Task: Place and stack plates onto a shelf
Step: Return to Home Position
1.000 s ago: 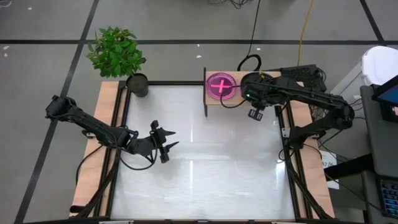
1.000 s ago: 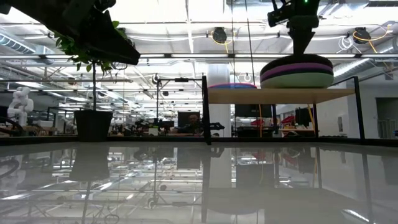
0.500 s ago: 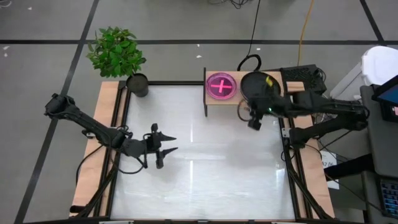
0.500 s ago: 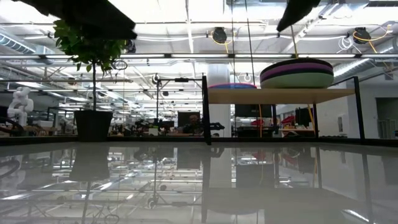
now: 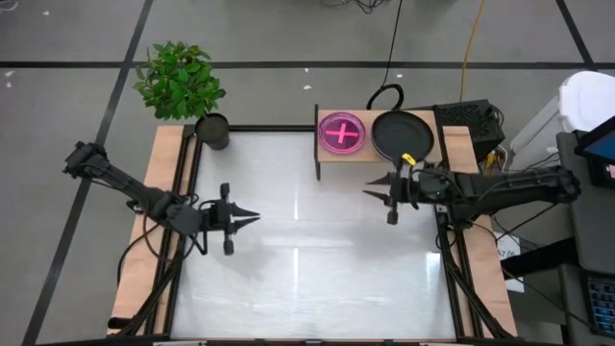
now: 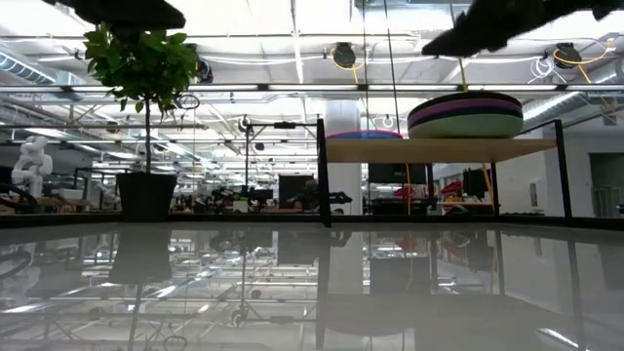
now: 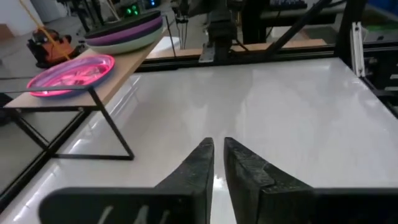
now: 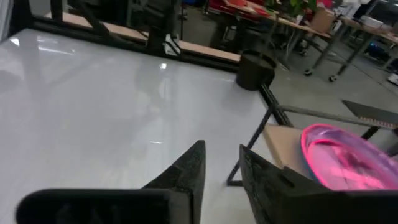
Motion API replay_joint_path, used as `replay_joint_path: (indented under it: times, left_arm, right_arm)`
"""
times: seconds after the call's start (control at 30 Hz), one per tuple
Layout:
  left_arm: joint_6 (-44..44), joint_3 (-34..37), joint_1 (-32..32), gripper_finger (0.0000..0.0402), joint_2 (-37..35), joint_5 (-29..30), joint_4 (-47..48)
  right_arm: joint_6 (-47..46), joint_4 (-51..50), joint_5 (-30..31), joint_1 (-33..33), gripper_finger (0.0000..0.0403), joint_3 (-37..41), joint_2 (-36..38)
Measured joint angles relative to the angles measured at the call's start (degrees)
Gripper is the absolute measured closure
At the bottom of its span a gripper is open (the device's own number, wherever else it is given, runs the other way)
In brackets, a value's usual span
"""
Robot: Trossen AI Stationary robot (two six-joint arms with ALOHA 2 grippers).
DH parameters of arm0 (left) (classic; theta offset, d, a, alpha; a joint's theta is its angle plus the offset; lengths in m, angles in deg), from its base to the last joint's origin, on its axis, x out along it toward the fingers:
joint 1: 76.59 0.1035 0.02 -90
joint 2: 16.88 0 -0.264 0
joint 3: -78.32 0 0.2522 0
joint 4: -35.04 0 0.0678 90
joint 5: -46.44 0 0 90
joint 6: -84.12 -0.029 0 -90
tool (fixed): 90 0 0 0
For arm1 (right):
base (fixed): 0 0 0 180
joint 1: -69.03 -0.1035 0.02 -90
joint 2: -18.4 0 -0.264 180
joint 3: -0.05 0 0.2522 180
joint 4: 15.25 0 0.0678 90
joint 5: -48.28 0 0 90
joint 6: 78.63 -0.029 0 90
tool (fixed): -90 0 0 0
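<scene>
**High view.** I had both arms out over the white table [image 5: 307,279], their grippers pointing at one another across its middle and well apart. The left gripper [image 5: 252,215] hovered above the table top. In the left wrist view its fingers [image 7: 202,165] were drawn almost together, with only a thin slit between them, and pinched nothing. The right gripper [image 5: 371,190] hovered opposite. In the right wrist view its fingers [image 8: 189,168] stood close with a narrow gap between them, and they too held nothing.

**Task items.** The shelf [image 5: 329,157] lay just beside the right gripper, off its flank toward the table's far edge. From the left gripper it was well apart, ahead of the tips and off to one side. On the board, the black plate [image 5: 402,135] sat at the end nearer the right arm's base. The pink plate [image 5: 342,133] sat at the end nearer the left gripper.

**Low view.** I read the black plate as the top of a large stack [image 6: 465,112], with a purple band beneath it and sage green at the bottom. The stack rested flat on the shelf.

**Surroundings.** A plant [image 5: 180,79] in a dark pot [image 5: 213,131] stood at the table's far corner, beyond the left gripper and well apart from it
</scene>
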Motion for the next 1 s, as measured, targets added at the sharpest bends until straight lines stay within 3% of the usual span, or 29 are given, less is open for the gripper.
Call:
replay_joint_path:
  times: [0.1,0.23,0.4,0.63,1.0]
  left_arm:
    - [-0.13,2.04,0.92,0.0364,-1.42,-1.65,-1.91]
    - [-3.18,9.08,3.58,0.0365,-2.32,-7.25,-13.71]
    - [-5.64,16.41,7.59,0.0365,-4.40,-12.03,-25.25]
    - [-3.94,20.95,12.01,0.0365,-7.09,-17.40,-26.07]
    - [-4.34,24.38,12.58,0.0365,-7.98,-17.57,-26.20]
  right_arm:
    - [0.00,2.73,-1.53,0.02,0.0347,3.78,1.99]
    - [0.04,5.57,-4.49,0.02,0.0392,8.02,4.42]
    - [0.79,8.97,-5.60,0.04,0.0396,12.48,6.60]
    - [4.22,14.98,-10.39,0.04,0.0402,18.47,8.62]
    - [4.11,23.46,-10.28,0.07,0.0402,28.80,12.34]
